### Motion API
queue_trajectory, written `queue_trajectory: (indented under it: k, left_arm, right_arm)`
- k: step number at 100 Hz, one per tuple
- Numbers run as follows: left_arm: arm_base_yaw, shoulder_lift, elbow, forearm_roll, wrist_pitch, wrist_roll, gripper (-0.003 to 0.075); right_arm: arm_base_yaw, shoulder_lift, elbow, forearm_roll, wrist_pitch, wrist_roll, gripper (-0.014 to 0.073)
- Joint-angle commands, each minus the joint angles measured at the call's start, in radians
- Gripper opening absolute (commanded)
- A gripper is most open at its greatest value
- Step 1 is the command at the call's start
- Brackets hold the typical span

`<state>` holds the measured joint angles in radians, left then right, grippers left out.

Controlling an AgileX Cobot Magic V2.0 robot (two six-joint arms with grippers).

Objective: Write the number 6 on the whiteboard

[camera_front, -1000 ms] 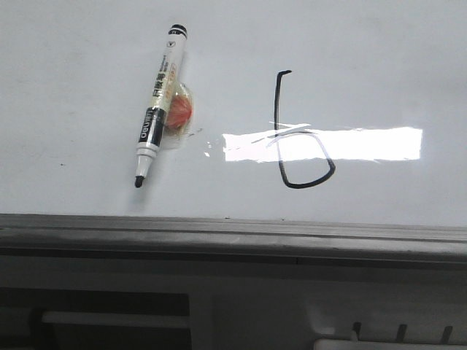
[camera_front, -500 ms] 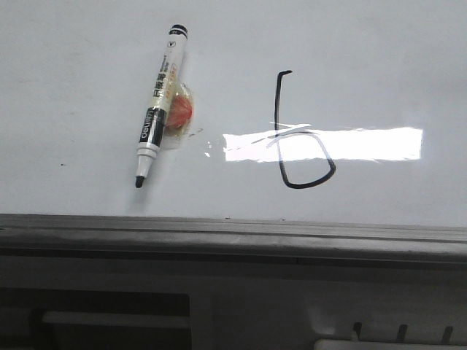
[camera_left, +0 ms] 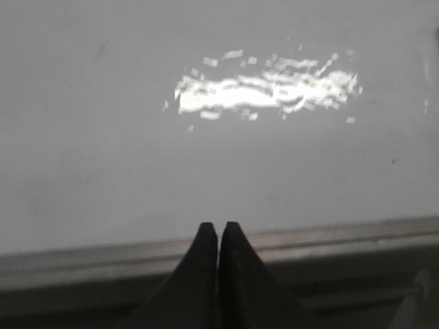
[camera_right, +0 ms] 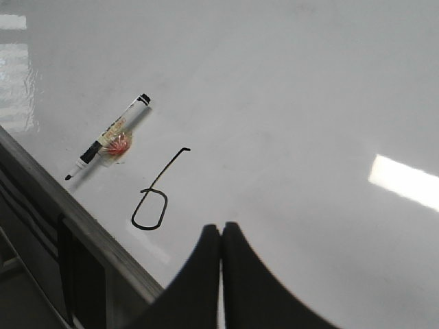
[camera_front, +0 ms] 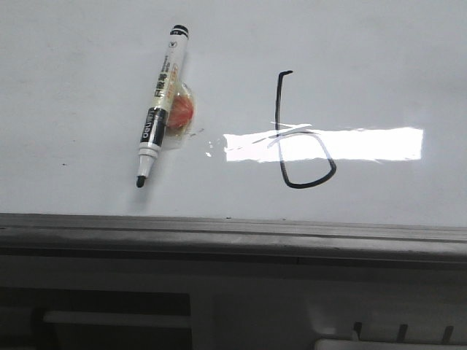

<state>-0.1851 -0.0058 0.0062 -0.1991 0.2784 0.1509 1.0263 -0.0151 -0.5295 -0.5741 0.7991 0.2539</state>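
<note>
On the whiteboard (camera_front: 80, 65) I see one uncapped marker pen (camera_front: 160, 102) lying released, half hiding a blurry red blob, with one number 6 (camera_front: 299, 138) well right of it, while my left gripper (camera_left: 219, 229) and right gripper (camera_right: 221, 231) hover clenched, empty.

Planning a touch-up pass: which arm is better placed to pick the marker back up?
Right, likely. Its wrist view shows the marker and number 6; the left wrist view shows only bare whiteboard. Both grippers are shut.

I see a black-and-white marker pen (camera_front: 160, 106) lying uncapped, tip toward the grey rail (camera_front: 233, 235). A reddish-orange blob under clear wrap (camera_front: 180, 111) touches the pen's barrel.
</note>
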Motion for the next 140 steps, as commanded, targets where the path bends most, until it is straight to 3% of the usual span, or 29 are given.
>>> queue_trajectory:
  k: [1,86,99,107,115,129,140]
  left_arm:
    - [0.028,-0.028,0.043,-0.001,0.02,-0.035,-0.0019]
    - [0.056,-0.028,0.043,-0.001,0.018,-0.035,-0.0019]
    - [0.056,-0.028,0.043,-0.001,0.018,-0.035,-0.0019]
    - [0.056,-0.028,0.043,-0.001,0.018,-0.035,-0.0019]
    - [0.056,-0.028,0.043,-0.001,0.018,-0.035,-0.0019]
    - [0.056,-0.028,0.043,-0.001,0.018,-0.035,-0.0019]
    - [0.056,-0.028,0.043,-0.001,0.018,-0.035,-0.0019]
  right_arm:
    - [-0.003,-0.011,-0.021,-0.039,-0.069,0.001,-0.0063]
    - [-0.003,-0.011,-0.014,-0.039,-0.071,0.001,-0.0063]
    - [-0.041,-0.011,0.04,-0.074,-0.042,0.001,-0.0064]
    - [-0.108,-0.011,0.104,-0.074,-0.08,0.038,-0.0064]
    - [-0.217,-0.011,0.193,-0.058,-0.237,0.086,-0.0064]
    - [-0.508,-0.009,0.348,0.22,-0.555,0.059,-0.0066]
    - [-0.736,-0.009,0.467,0.255,-0.773,0.015,-0.0071]
